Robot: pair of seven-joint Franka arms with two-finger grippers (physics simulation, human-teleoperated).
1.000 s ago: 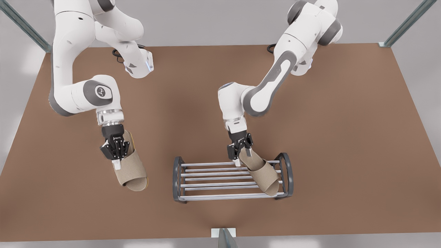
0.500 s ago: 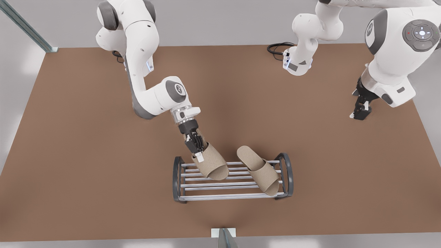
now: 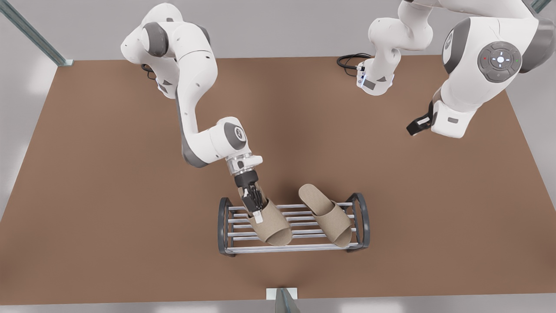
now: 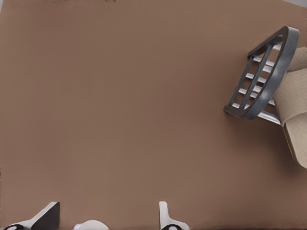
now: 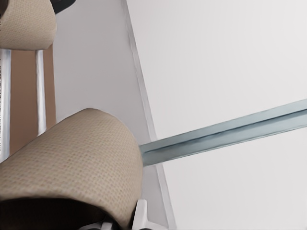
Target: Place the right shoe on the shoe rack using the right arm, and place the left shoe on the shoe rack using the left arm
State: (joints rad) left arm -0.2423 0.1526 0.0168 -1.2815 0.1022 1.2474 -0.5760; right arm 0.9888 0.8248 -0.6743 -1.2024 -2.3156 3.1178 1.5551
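The shoe rack stands near the table's front middle. A tan slipper lies on its bars at the front view's right, with no gripper on it. My right gripper is shut on the strap of the other tan slipper, over the rack's other half, toe toward the front edge. I cannot tell whether it rests on the bars. The right wrist view has the held slipper close up and the placed slipper beyond. My left gripper hangs raised at the front view's right, open, looking toward the rack.
A black cable coils at the table's back edge by one arm's base. Metal frame posts stand at the corners. A small mount sits at the front edge. Bare brown table spreads on both sides of the rack.
The left gripper let go of its slipper on the rack and withdrew up and away. The right gripper carried its slipper from the table onto the rack's free half, now farther forward.
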